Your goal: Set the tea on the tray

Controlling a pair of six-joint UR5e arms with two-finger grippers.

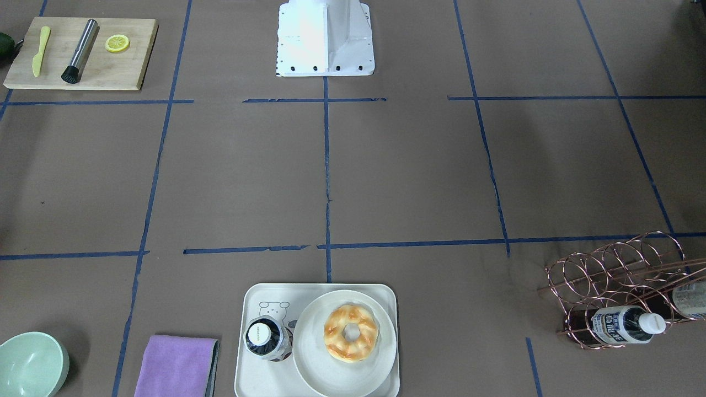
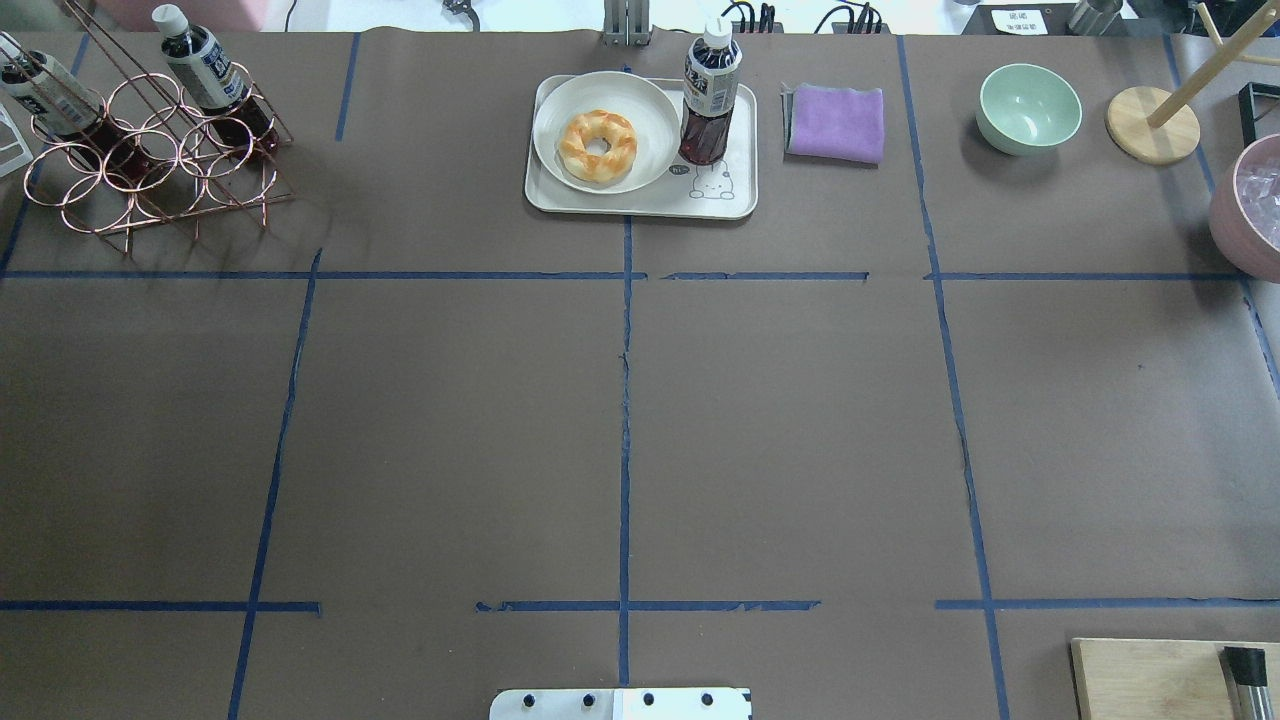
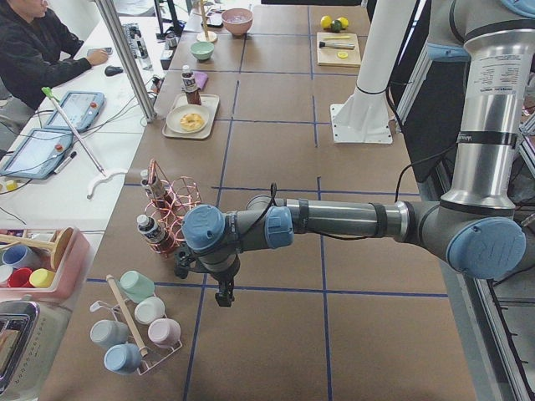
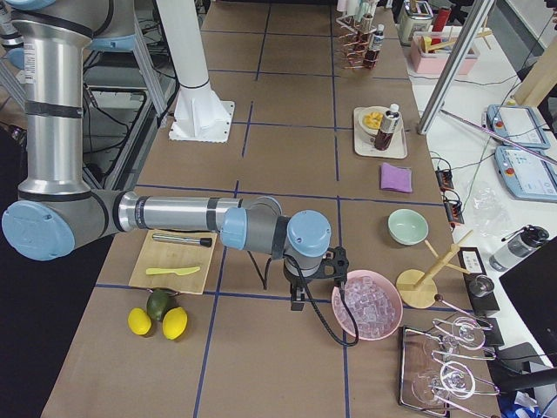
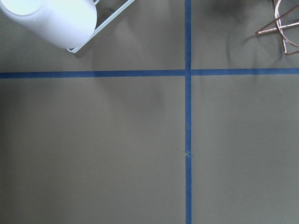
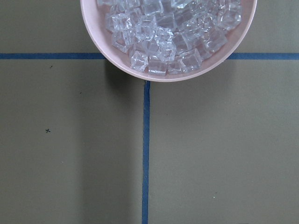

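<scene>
The tea (image 2: pixel 708 95), a clear bottle of dark liquid with a white cap, stands upright on the cream tray (image 2: pixel 640 208), beside the cartoon dog. From the front, the tea (image 1: pixel 266 337) sits at the left end of the tray (image 1: pixel 320 286). No gripper touches it. My left gripper (image 3: pixel 224 301) hangs over bare table near the wire rack, far from the tray. Next to the pink ice bowl, my right gripper (image 4: pixel 297 303) also hangs down. Both are open. Neither wrist view shows fingers.
A round plate with a doughnut (image 2: pixel 598 145) fills the tray's other half. A copper wire rack (image 2: pixel 150 165) holds more bottles at the far left. A purple cloth (image 2: pixel 835 122), green bowl (image 2: pixel 1028 107), pink bowl of ice (image 6: pixel 168 37) and wooden board (image 1: pixel 83 55) lie around.
</scene>
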